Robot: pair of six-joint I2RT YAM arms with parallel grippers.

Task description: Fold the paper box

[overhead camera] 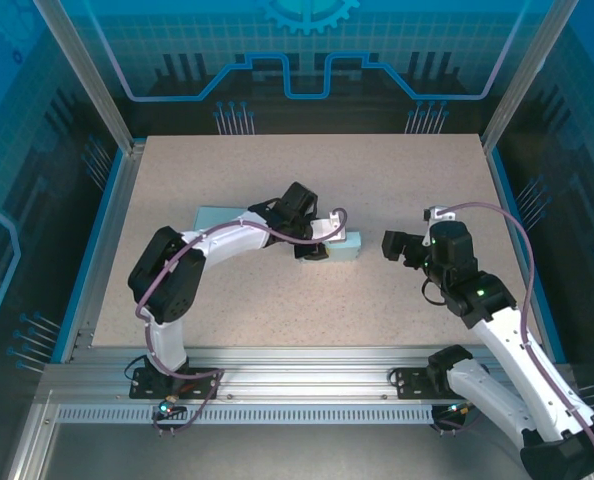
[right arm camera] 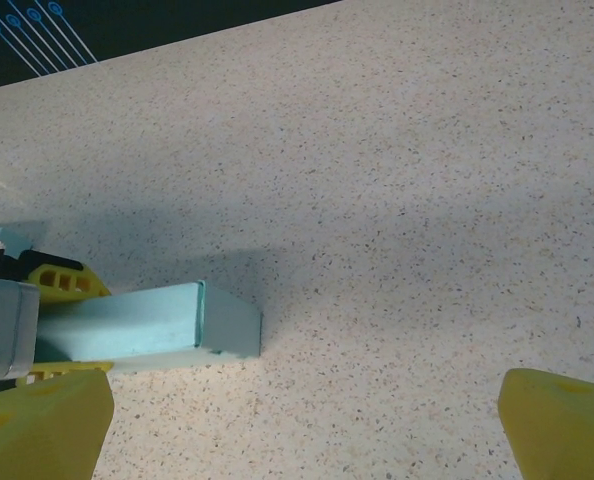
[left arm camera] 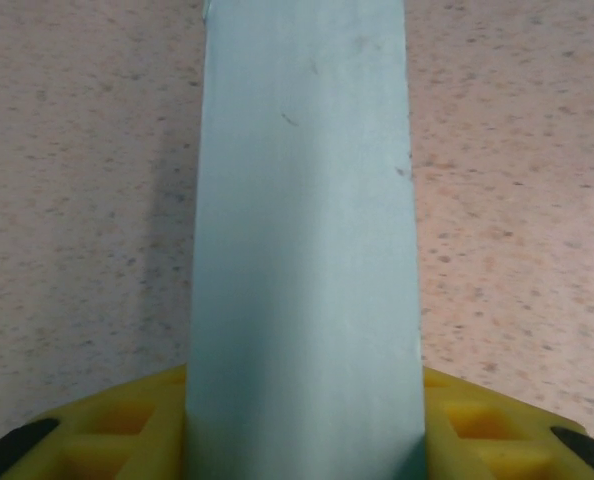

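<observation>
Holding the light blue paper box (overhead camera: 347, 246) from both sides, the left gripper (overhead camera: 319, 250) sits near the middle of the table (overhead camera: 277, 300). Just to the right, the right gripper (overhead camera: 392, 244) is wide apart with nothing in it.

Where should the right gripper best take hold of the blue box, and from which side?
The free end of the box, approached from the right, low along the table. It is held up on its narrow edge; the left gripper holds it farther back, so this end sticks out toward the open right gripper, and looks narrow enough to fit.
</observation>
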